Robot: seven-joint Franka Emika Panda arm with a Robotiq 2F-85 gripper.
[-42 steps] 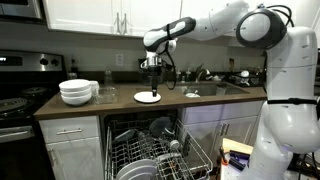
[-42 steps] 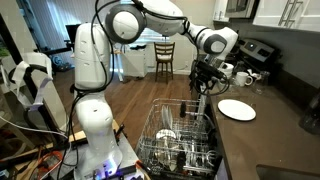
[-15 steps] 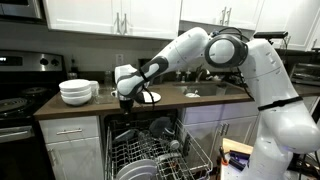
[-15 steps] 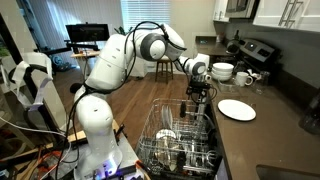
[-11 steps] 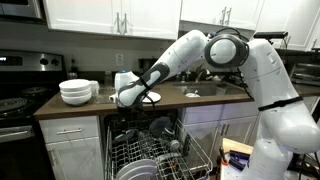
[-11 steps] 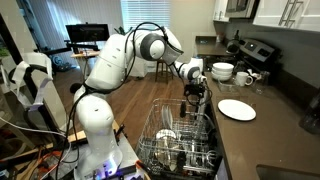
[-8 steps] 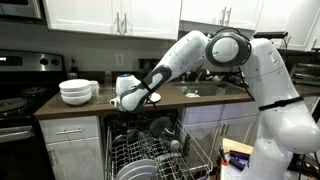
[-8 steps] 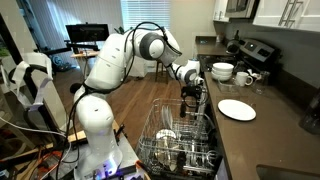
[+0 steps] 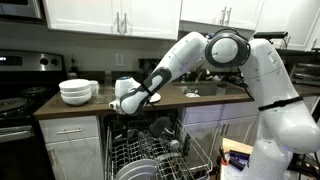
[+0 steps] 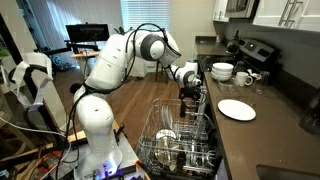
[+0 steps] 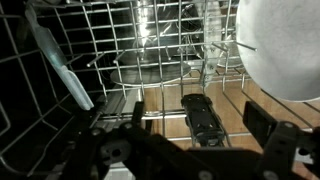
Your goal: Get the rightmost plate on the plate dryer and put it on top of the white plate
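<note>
The plate dryer is the grey wire rack pulled out below the counter, in both exterior views (image 9: pixel 150 150) (image 10: pixel 180 140). White plates stand among its tines (image 9: pixel 140 168) (image 10: pixel 166 122). The white plate (image 10: pixel 236 109) lies flat on the brown counter; in an exterior view (image 9: pixel 152 97) the arm partly covers it. My gripper (image 9: pixel 122 104) (image 10: pixel 190 96) hangs open and empty just above the rack's far end. In the wrist view the gripper (image 11: pixel 200 122) looks down through the wires, with a white plate (image 11: pixel 285 45) at the upper right.
A stack of white bowls (image 9: pixel 76 91) (image 10: pixel 222 71) sits on the counter near the stove (image 9: pixel 20 75). A sink area with dishes (image 9: pixel 215 78) is at the counter's other end. A black rack fitting (image 11: pixel 202 118) lies below the open jaws.
The arm has swung from above the white plate down over the counter edge toward the rack. In the last half second it dropped only slightly. The gripper stays open and empty.
</note>
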